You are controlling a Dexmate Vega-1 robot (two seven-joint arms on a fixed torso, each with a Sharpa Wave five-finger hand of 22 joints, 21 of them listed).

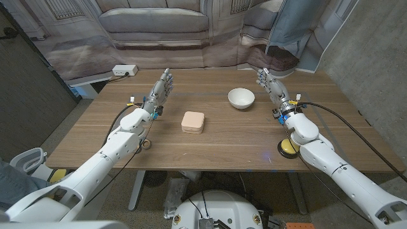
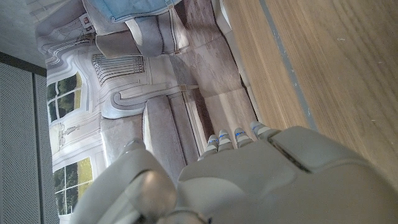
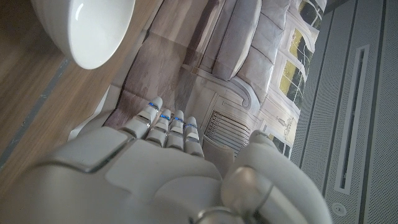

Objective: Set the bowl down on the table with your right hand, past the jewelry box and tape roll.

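A white bowl (image 1: 241,98) stands upright on the wooden table (image 1: 222,146), right of centre and toward the far side; its rim also shows in the right wrist view (image 3: 93,28). A square beige jewelry box (image 1: 193,121) lies nearer, at the middle. My right hand (image 1: 272,84) (image 3: 168,174) is just right of the bowl, fingers stretched out and apart, holding nothing. My left hand (image 1: 160,94) (image 2: 261,180) is left of the box, fingers likewise extended and empty. A yellow and black roll (image 1: 287,147) lies by my right forearm, partly hidden by it.
A small dark ring (image 1: 147,144) lies on the table beside my left forearm. A white power strip (image 1: 124,70) sits on the far left corner. A printed sofa backdrop (image 1: 159,25) hangs behind the table, with blue cloth (image 1: 299,25) at the back right.
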